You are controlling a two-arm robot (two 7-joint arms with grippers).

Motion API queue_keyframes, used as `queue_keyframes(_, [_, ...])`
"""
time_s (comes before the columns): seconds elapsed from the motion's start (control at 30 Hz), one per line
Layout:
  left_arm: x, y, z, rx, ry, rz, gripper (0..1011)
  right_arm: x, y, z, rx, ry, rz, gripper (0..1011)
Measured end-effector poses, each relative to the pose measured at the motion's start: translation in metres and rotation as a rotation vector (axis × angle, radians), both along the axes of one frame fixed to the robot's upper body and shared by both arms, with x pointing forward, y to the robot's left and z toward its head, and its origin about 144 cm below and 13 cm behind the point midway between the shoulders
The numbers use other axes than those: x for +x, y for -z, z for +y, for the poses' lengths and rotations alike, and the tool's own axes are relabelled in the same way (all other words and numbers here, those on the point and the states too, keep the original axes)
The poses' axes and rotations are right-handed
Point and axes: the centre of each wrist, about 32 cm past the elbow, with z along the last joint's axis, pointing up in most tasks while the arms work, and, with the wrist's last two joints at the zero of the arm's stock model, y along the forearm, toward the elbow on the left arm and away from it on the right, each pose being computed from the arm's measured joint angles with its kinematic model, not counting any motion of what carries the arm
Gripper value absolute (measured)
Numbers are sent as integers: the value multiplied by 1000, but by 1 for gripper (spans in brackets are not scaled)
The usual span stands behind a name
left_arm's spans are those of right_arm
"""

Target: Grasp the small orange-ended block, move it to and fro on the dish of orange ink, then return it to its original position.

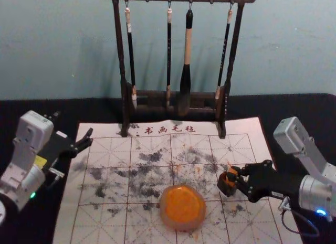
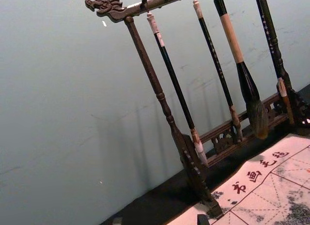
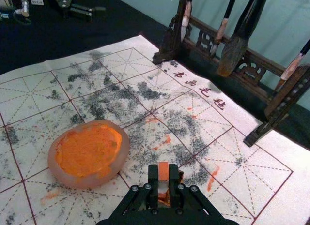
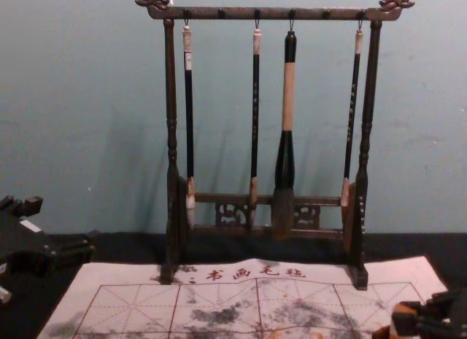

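Ink dish (image 1: 182, 225): head view, near the dark holder (image 1: 228, 188), which a low swing could tip.
Left gripper (image 2: 159, 220): left wrist view, idle, open.
Block (image 3: 163, 170): right wrist view, pinched by the right gripper (image 3: 163, 179) at the holder; dish drag could twist it.
Mat (image 4: 394, 273): chest view; dripping ink could stain it.

And now the head view looks forward and down across the mat (image 1: 239, 128), the chest view faces the brush rack (image 4: 273, 14) from lower, right wrist peers over the nearby dish (image 3: 55, 169), left wrist faces the wall (image 2: 58, 89), all sharing that rack!
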Motion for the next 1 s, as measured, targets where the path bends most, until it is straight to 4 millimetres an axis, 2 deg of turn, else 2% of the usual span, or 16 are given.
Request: queue_keyframes(1.0, [0,0,0,0,0,0,1001,2,2,1,-12,2,11,82])
